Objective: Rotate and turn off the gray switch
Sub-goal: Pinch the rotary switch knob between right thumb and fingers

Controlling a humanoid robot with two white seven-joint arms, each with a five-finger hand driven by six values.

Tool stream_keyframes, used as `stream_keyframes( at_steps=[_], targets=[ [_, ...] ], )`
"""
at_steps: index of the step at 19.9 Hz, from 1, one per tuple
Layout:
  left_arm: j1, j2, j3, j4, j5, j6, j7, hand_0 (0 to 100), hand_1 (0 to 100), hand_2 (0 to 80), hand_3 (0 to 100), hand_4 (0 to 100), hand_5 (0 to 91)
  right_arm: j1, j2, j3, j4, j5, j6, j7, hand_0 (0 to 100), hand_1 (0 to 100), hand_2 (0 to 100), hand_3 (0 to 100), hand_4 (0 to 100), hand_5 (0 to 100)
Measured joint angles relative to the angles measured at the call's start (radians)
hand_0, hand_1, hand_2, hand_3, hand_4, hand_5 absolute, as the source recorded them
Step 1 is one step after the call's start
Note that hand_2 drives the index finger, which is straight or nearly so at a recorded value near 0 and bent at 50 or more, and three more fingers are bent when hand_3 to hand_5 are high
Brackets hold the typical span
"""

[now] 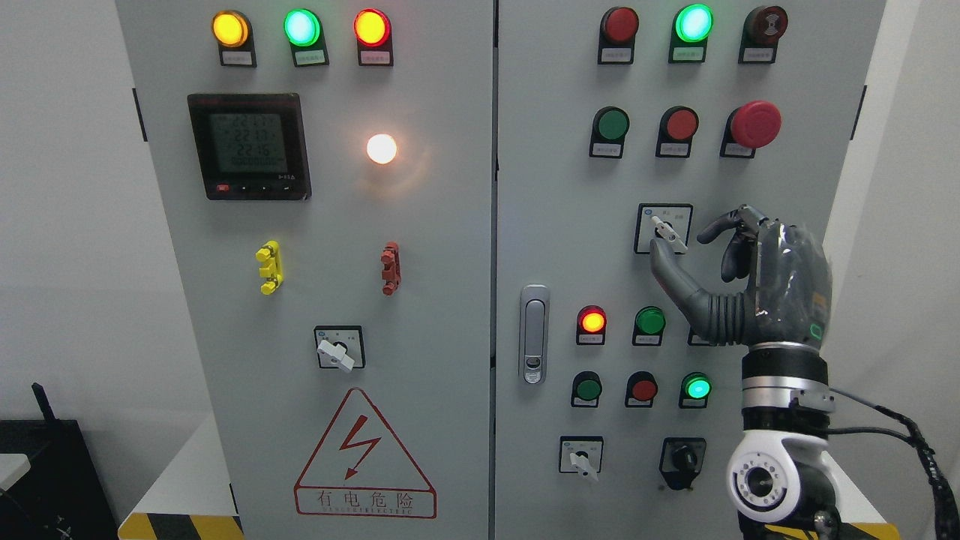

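The right hand (739, 281), fingers curled, thumb touching the gray switch (667, 233) at its upper left; pinch its lever squarely before twisting.

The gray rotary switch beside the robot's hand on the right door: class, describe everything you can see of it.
The gray rotary switch has a pale, plastic-looking lever on a round hub, set in a black-framed square plate with small labels too blurred to read. The lever slants from upper left down to lower right. It sits mid-height on the right cabinet door, below the red mushroom button. The right hand is at it: the thumb tip meets the plate's lower edge and curled fingers hover just right of the lever; contact is unclear.
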Motion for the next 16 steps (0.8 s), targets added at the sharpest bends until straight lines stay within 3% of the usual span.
stream_keyframes(
  at_steps=[16],
  targets=[
    [0.000, 0.000, 0.000, 0.000, 0.000, 0.000, 0.000, 12, 39, 0.0, 0, 0, 0.0, -0.015, 0.001, 0.001, 0.024, 0.012, 0.000, 0.000, 10, 42, 61, 100, 99, 100]
  ],
)
